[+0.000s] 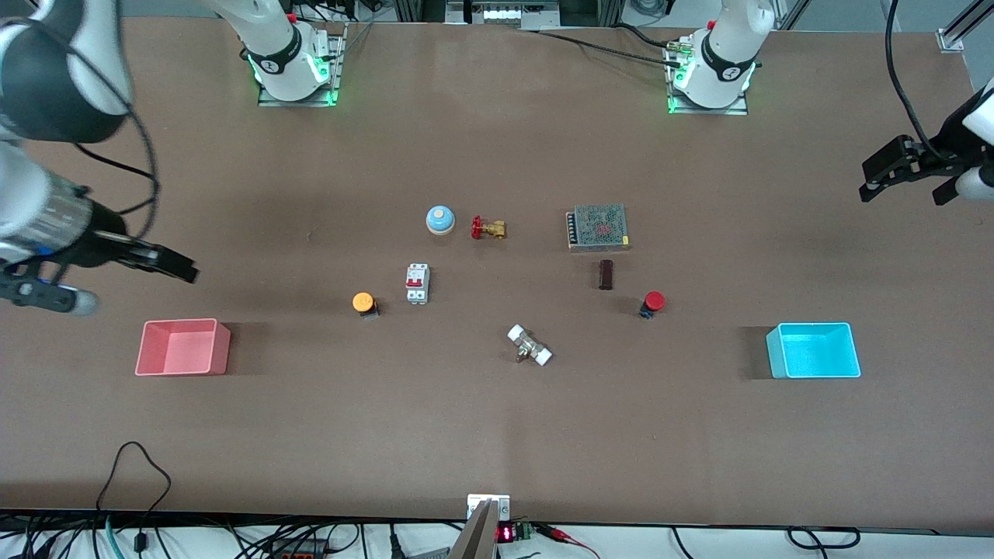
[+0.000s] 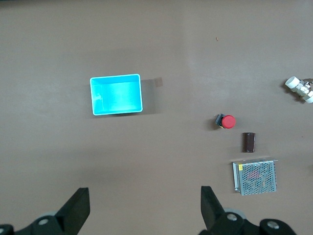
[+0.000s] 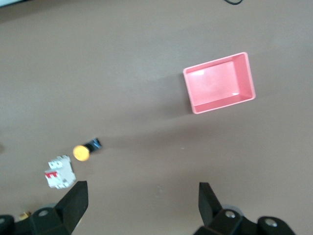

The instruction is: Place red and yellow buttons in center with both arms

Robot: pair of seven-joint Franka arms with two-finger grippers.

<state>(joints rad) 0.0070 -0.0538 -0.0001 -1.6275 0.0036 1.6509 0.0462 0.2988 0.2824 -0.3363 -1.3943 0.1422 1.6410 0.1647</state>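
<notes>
The yellow button [image 1: 363, 303] stands on the brown tabletop [image 1: 481, 404] toward the right arm's end, beside a white breaker; it also shows in the right wrist view [image 3: 82, 152]. The red button [image 1: 653, 303] stands toward the left arm's end, near a dark block; it also shows in the left wrist view [image 2: 226, 121]. My right gripper [image 1: 182, 270] hangs open and empty above the table over the area next to the pink bin; its jaws stand wide apart [image 3: 143, 203]. My left gripper [image 1: 905, 190] hangs open and empty high over the table's end past the cyan bin [image 2: 145, 208].
A pink bin [image 1: 183, 347] and a cyan bin [image 1: 813, 350] stand at the table's two ends. Between the buttons lie a white breaker [image 1: 417, 283], a blue-and-white bell [image 1: 440, 220], a brass valve [image 1: 488, 228], a mesh power supply [image 1: 598, 227], a dark block [image 1: 606, 274] and a white-capped fitting [image 1: 530, 345].
</notes>
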